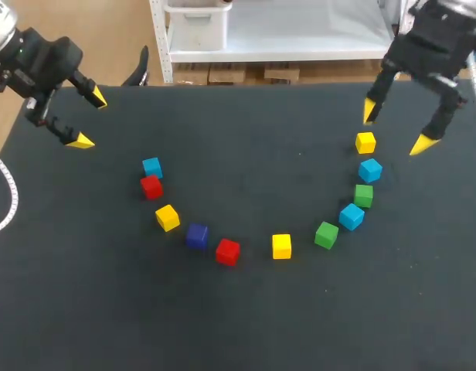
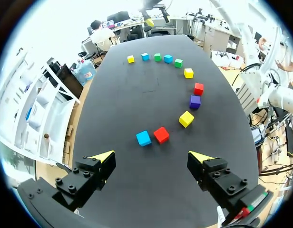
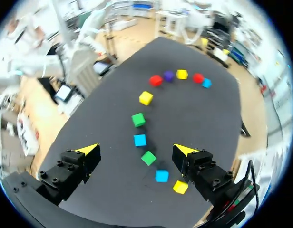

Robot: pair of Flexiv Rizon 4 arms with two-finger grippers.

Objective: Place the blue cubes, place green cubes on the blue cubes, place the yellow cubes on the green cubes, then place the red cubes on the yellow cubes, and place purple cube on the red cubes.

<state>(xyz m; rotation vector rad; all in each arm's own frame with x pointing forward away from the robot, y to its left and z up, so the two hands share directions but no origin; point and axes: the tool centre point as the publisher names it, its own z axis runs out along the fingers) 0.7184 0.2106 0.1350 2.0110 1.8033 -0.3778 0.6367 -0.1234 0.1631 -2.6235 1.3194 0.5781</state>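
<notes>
Eleven cubes lie in a U-shaped arc on the black table (image 1: 246, 325). On the left are a light blue cube (image 1: 152, 167), a red cube (image 1: 151, 186), a yellow cube (image 1: 167, 217), the purple cube (image 1: 197, 236) and a second red cube (image 1: 228, 251). To the right follow yellow (image 1: 281, 246), green (image 1: 326, 234), blue (image 1: 351, 216), green (image 1: 364, 195), blue (image 1: 370, 170) and yellow (image 1: 365, 142) cubes. My left gripper (image 1: 90, 119) hangs open and empty at the far left, short of the blue cube (image 2: 143, 138). My right gripper (image 1: 396, 127) is open above the far right, with a yellow cube (image 3: 148, 157) below its fingers.
A white cable (image 1: 8, 202) loops over the table's left edge. Bare table stretches inside the arc and along the front edge.
</notes>
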